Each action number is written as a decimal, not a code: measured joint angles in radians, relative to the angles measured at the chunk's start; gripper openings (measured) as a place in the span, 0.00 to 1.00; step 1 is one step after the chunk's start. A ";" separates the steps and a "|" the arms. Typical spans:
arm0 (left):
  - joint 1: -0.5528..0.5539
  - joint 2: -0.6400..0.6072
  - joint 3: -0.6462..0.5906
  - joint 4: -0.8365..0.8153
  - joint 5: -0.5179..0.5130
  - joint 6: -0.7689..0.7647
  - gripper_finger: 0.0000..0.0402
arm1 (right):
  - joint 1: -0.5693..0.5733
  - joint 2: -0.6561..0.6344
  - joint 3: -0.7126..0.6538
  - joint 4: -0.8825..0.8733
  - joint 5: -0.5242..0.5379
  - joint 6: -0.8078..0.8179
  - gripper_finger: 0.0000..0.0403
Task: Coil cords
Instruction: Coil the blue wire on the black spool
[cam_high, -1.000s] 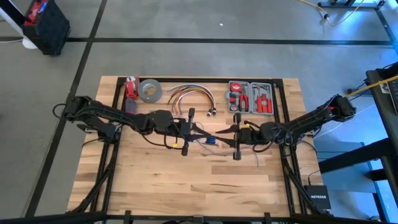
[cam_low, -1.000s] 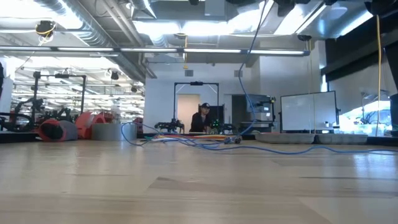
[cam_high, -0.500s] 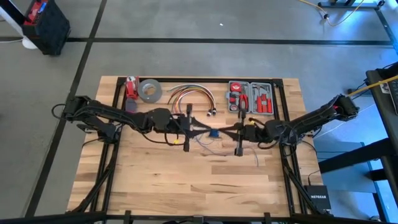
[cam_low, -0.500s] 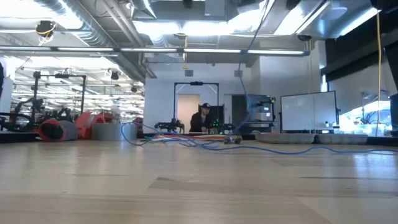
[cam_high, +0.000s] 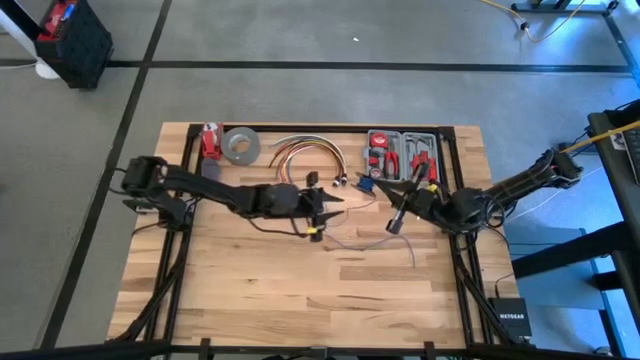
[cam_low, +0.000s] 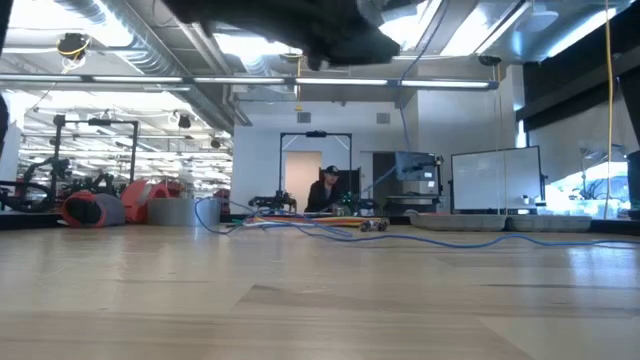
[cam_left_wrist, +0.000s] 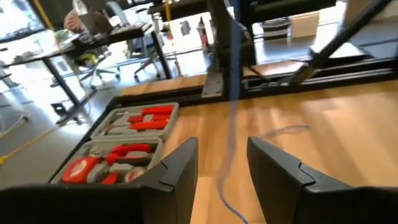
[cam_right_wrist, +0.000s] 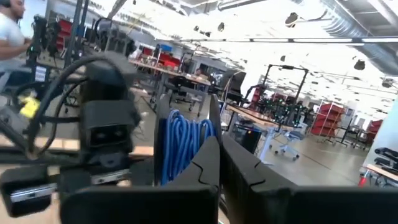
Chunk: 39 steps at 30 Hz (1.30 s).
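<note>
The right gripper (cam_right_wrist: 214, 155) is closed on the edge of a spool wound with blue cord (cam_right_wrist: 183, 143), lifted off the table (cam_high: 250, 290). From above, that gripper (cam_high: 372, 186) sits just in front of the tool case (cam_high: 402, 157), and a thin strand of the cord (cam_high: 365, 238) trails down onto the bare wood between the arms. The left gripper (cam_high: 340, 198) is at mid-table with its fingers (cam_left_wrist: 180, 168) spread apart; the cord (cam_left_wrist: 229, 137) hangs down between them, and whether it touches either finger is hard to tell. Farther back along the table's far edge lie the arched cable bundle (cam_high: 300, 150), a tape roll (cam_high: 241, 146) and a red item (cam_high: 210, 140). A person (cam_low: 327, 190) sits in the room beyond.
</note>
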 joint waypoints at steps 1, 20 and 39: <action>0.005 0.020 0.017 -0.002 -0.003 0.000 0.33 | 0.000 0.007 0.000 -0.002 0.000 -0.001 0.01; 0.016 0.146 0.136 -0.138 -0.007 0.047 0.18 | 0.001 0.015 0.000 -0.036 0.003 -0.003 0.01; 0.058 -0.233 0.136 -0.592 -0.189 -0.054 0.01 | 0.055 0.021 0.001 -0.075 -0.054 -0.080 0.01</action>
